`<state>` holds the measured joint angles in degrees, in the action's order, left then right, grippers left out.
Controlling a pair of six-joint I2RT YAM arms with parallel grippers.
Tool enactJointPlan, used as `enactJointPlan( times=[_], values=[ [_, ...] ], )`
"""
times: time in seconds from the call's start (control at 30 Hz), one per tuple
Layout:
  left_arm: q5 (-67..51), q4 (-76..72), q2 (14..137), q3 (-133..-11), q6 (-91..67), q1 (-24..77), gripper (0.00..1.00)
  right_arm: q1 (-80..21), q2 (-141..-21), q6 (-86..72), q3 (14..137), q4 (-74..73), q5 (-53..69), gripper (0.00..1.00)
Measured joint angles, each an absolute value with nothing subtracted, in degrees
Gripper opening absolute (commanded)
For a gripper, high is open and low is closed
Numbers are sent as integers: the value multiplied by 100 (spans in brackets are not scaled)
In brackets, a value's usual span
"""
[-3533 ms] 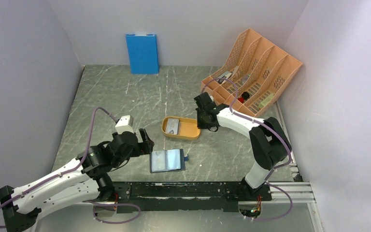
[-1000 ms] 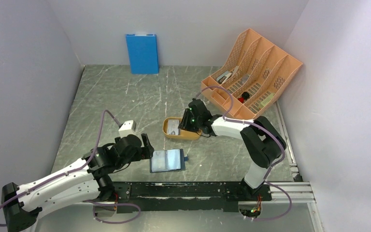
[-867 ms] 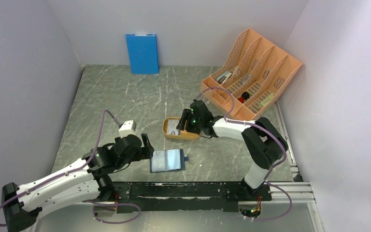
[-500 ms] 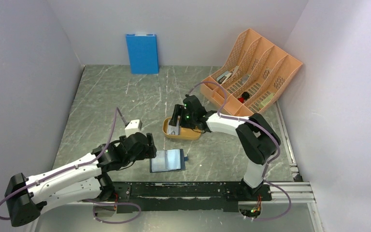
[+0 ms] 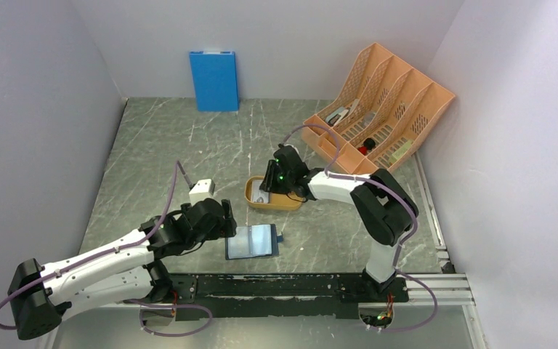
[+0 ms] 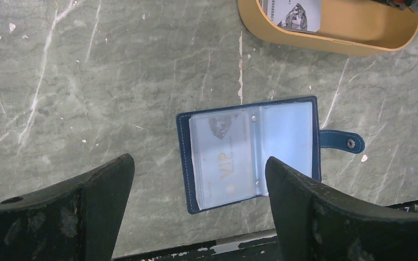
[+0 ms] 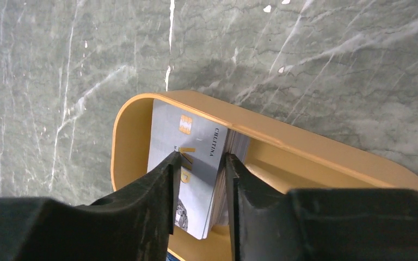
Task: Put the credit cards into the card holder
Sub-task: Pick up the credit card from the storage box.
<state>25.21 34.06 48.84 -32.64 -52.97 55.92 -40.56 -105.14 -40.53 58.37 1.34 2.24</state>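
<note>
Cards beneath right gripper (in tray).

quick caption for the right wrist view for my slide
Right hand down at the stack of grey-silver credit cards in the shallow orange oval tray

Gold "VIP" on the credit card in the card holder's left clear pocket. On the top card in the orange tray, small dark capitals, not surely legible.

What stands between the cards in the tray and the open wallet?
Only the rim of the tray: the cards lie inside it. Beyond it, bare table runs to the wallet; nothing else visible lies between.
</note>
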Motion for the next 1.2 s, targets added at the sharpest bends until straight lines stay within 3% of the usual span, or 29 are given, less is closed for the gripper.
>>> enactJointPlan(
  times=[0.53,0.83,1.03,1.13,1.2],
  values=[
    [2521,3402,4943,-3264,-5310,5592,94,-3642,-10175,-4224,5151,937,683,0],
    [2526,3395,5094,-3275,-5312,5592,94,-3411,-9985,-4206,4668,856,838,0],
    [2543,3273,5323,-3682,-5170,5592,94,-3409,-9712,-4165,4541,648,906,16],
    [2541,3000,5649,-4141,-4991,5590,89,-3409,-9555,-4145,4545,502,871,15],
    [2543,2818,5992,-4491,-4862,5590,80,-3409,-9465,-4128,4578,388,816,14]
  ],
)
